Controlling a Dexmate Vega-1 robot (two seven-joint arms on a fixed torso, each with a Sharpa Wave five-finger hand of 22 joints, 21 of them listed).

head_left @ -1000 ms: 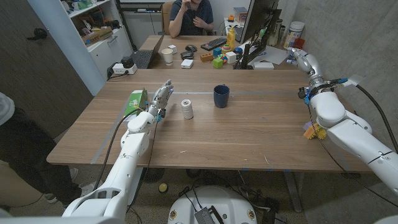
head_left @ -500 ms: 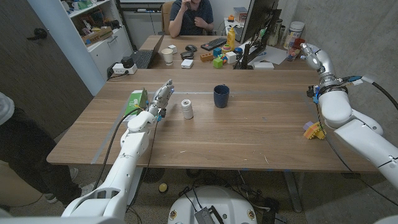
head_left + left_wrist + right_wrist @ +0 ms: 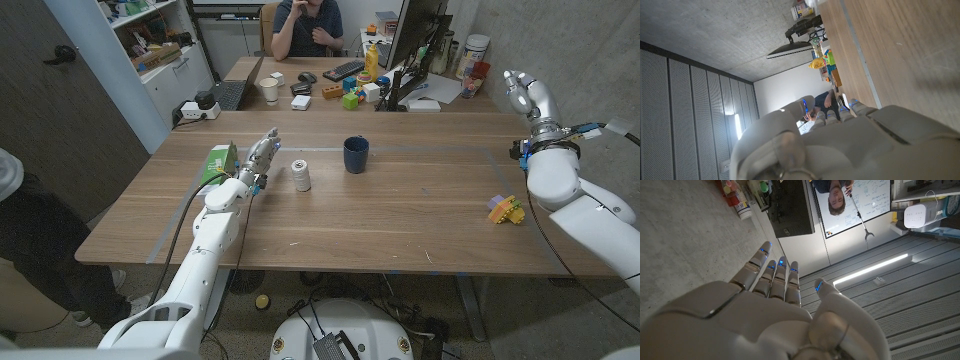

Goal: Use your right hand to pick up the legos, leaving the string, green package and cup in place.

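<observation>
Right robot hand [image 3: 528, 97] is swinging up and outward past the desk's far right corner since a second ago, uncovering the legos [image 3: 506, 210] that the forearm was partly hiding. It is holding nothing, fingers straight and slightly apart; the right wrist view is showing them pointed at wall and ceiling, away from the desk. Legos are sitting on the desk [image 3: 400, 230] near its right edge, well apart from that hand. Left robot hand [image 3: 260, 160] is standing just beside the green package [image 3: 220, 160], fingers extended, gripping nothing; string [image 3: 301, 175] and cup [image 3: 355, 154] are sitting mid-desk.

Risk, my read: legos are close to the edge, so a descent coming in from outside could be knocking them off; a fast return swing could be clipping the clutter at the far right corner.

Surface is a wooden plank top; office room behind, second desk with monitor, keyboard and a seated person, shelving at left.
</observation>
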